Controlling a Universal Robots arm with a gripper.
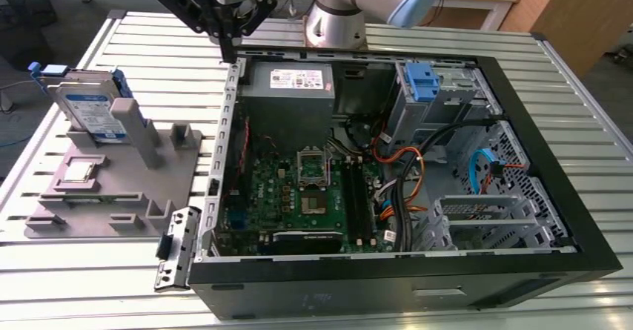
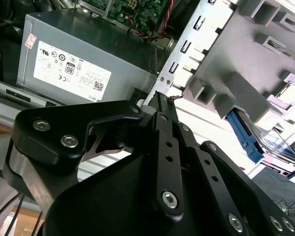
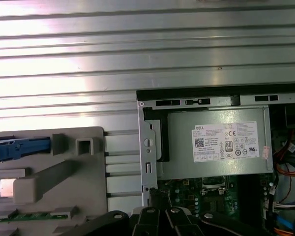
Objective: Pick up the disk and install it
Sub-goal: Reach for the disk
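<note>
Standing on edge: disk (image 1: 91,111), a flat silver slab with a white-and-blue label and a blue frame along its edges.
Disk place: slotted into the grey fixture (image 1: 109,193) on the slatted table (image 1: 99,285), at the exterior view's left of the open case (image 1: 396,278) and apart from it.
Disk axis: broad faces upright, label face toward the exterior camera; the long axis appears to run up and down, leaning slightly — hard to be sure.
Gripper: gripper (image 1: 230,50) hangs over the case's rear corner beside the power supply (image 1: 302,81), well apart from the disk; fingers together, nothing between them.
Hidden: a grey post (image 1: 129,126) covers the disk's lower corner in the exterior view.
Cut off: in the first wrist view the disk's blue edge (image 3: 19,148) runs out of frame; in the second wrist view the gripper's links overlap it.
</note>
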